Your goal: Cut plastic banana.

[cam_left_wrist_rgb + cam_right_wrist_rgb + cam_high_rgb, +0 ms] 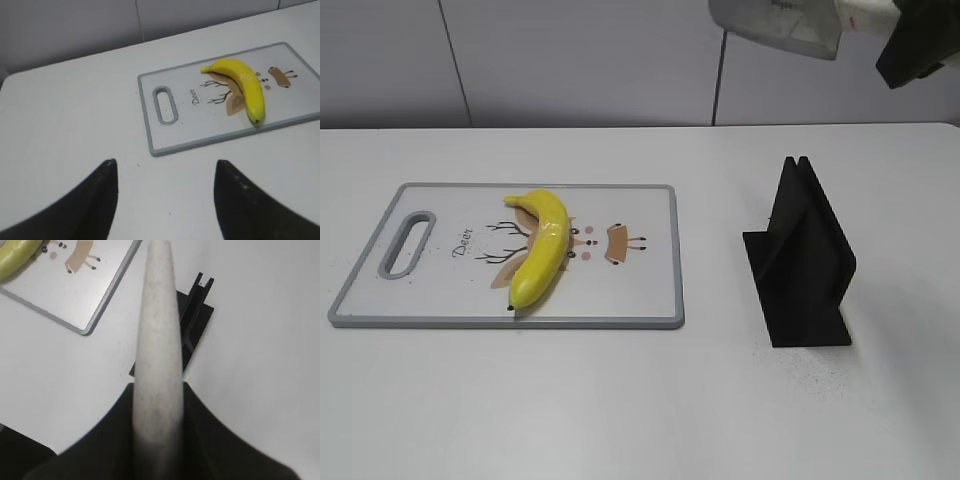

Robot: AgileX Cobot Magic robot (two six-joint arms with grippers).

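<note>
Tabletop [620, 410], white and bare along its near edge, carries everything else farther back. Toward the far left sits the cutting board [650, 300], grey-rimmed, its handle slot at the left end. On it lies the plastic banana [542, 250], running from the board's near edge up toward its far edge, roughly midway along the length and crossing the printed deer. Lying flat and free on the board, it seems set out for a downward cut across its middle.

Right of the board, well apart from it, stands a black slotted stand [802, 255], upright and empty; its slot looks meant to hold a blade on edge.

In the left wrist view, the left gripper [165, 200] hangs over bare table near the left edge, fingers spread with nothing between them. It is short of the board, probably waiting to steady the banana.

Farthest back, above the far right corner, the right gripper [157, 405] is raised high, its fingers pinched on a white knife [157, 340]. The blade points forward, edge-on to the wrist camera, above the stand. My judgement: carrying to the banana comes next.
</note>
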